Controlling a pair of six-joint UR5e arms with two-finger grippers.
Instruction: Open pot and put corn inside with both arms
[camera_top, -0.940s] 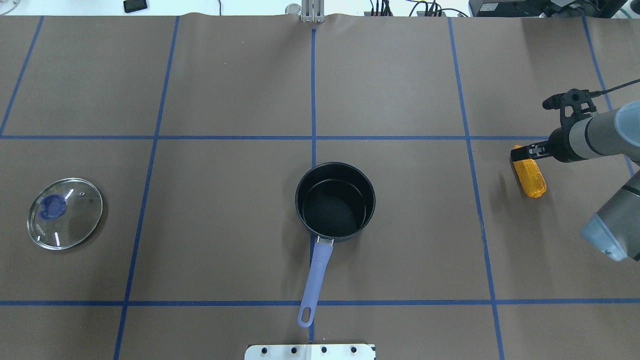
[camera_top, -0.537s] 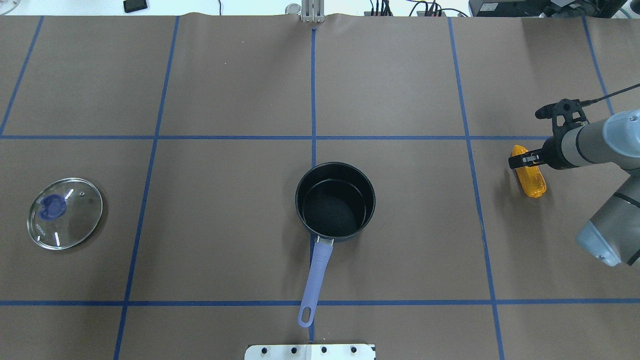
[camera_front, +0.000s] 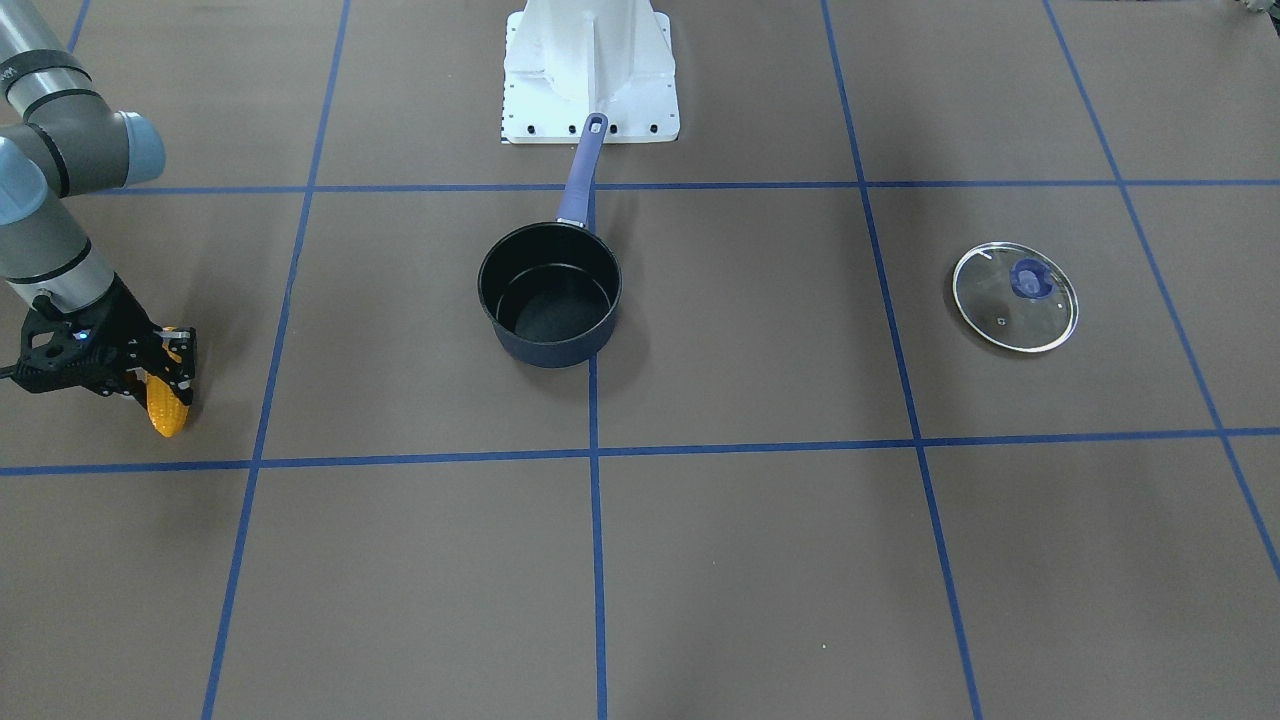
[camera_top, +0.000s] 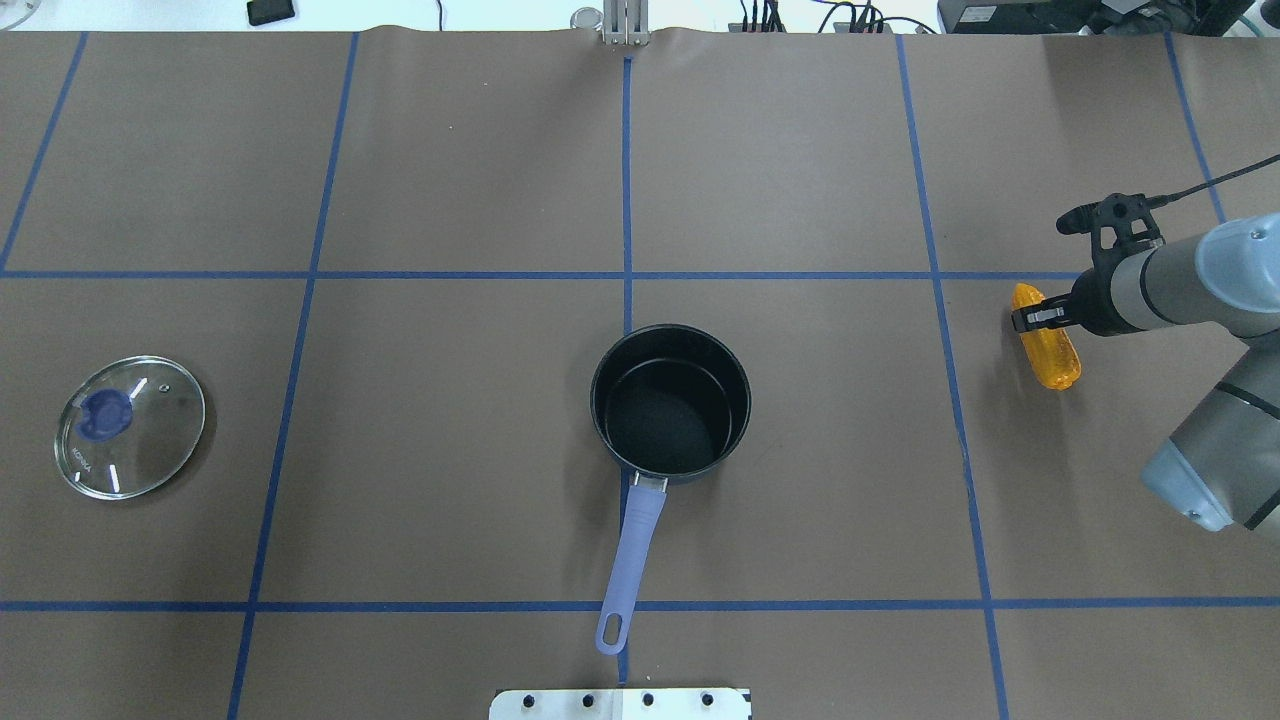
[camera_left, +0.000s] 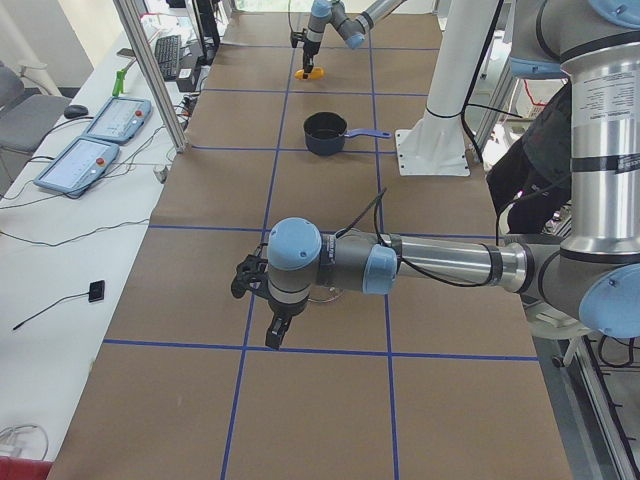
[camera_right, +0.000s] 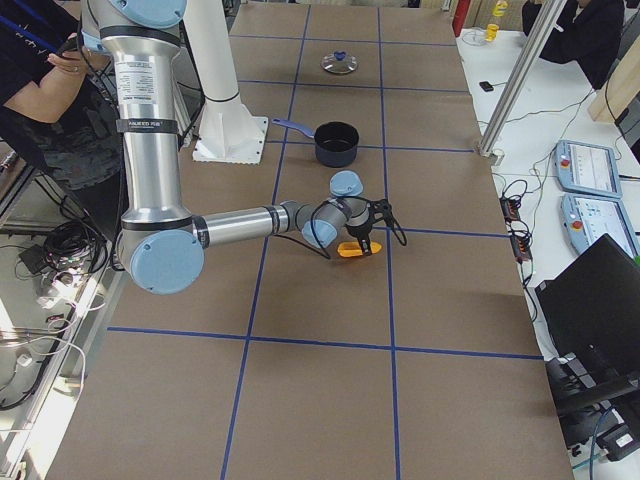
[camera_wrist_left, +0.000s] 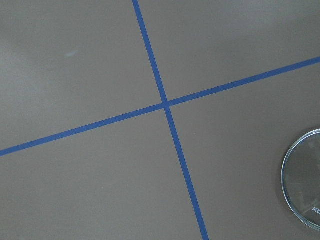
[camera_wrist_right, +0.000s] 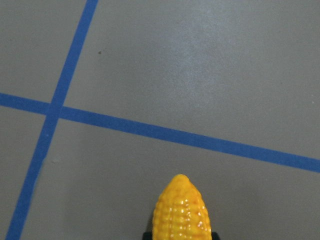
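Note:
The dark blue pot (camera_top: 670, 420) stands open at the table's middle, its purple-blue handle (camera_top: 632, 550) pointing toward my base. It also shows in the front view (camera_front: 550, 300). The orange-yellow corn (camera_top: 1048, 348) is at the table's right, far from the pot. My right gripper (camera_top: 1030, 318) is shut on the corn, which is held roughly level in the front view (camera_front: 166, 410) and sits between the fingers in the right wrist view (camera_wrist_right: 181, 212). My left gripper (camera_left: 275, 335) shows only in the exterior left view, so I cannot tell whether it is open or shut.
The round glass lid (camera_top: 130, 427) with the blue knob lies flat at the table's left, apart from the pot; its rim shows in the left wrist view (camera_wrist_left: 302, 187). The white base plate (camera_top: 620, 703) is at the near edge. Blue tape lines cross the brown table.
My right gripper has shifted a little left and down and now has the corn in it. The pot and lid have not moved.

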